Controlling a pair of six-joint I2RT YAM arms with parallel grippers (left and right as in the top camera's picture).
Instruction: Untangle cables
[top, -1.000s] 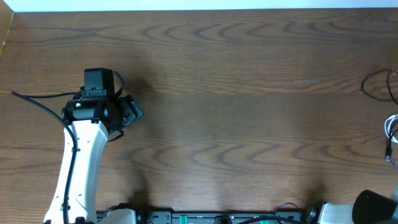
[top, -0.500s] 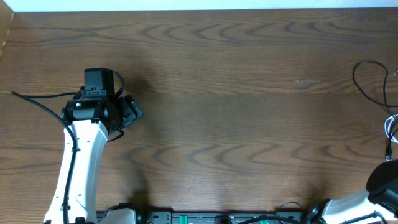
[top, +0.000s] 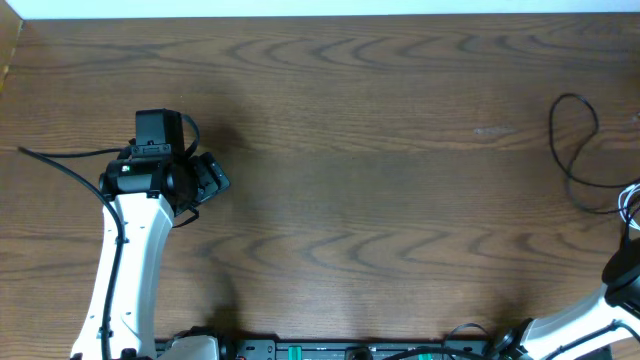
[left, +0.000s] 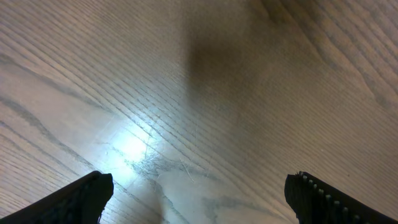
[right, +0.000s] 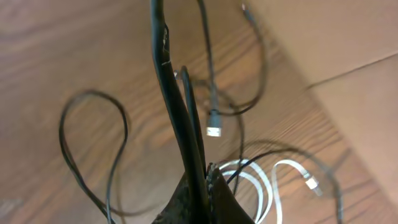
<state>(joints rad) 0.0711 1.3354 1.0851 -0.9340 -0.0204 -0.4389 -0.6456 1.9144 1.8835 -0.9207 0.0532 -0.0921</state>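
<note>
In the right wrist view my right gripper (right: 207, 180) is shut on a thin black cable (right: 169, 93) that runs taut from the jaws up and away. A second black cable strand forms a loop (right: 93, 146) on the wood to the left, and a small silver plug (right: 214, 130) hangs beside the held strand. A white cable (right: 264, 180) lies coiled just right of the jaws. From overhead the black loop (top: 573, 130) and a bit of the white cable (top: 630, 205) show at the right edge. My left gripper (left: 199, 205) is open over bare wood, far from the cables.
The left arm (top: 135, 240) stands at the table's left side with its own thick black wire (top: 60, 165) trailing left. The right arm (top: 622, 285) enters at the bottom right corner. A pale surface (right: 348, 56) borders the table beyond the cables.
The black cable loop has been drawn leftward into the overhead view and has grown larger. The right arm has come down further into the bottom right corner. The left arm is still.
</note>
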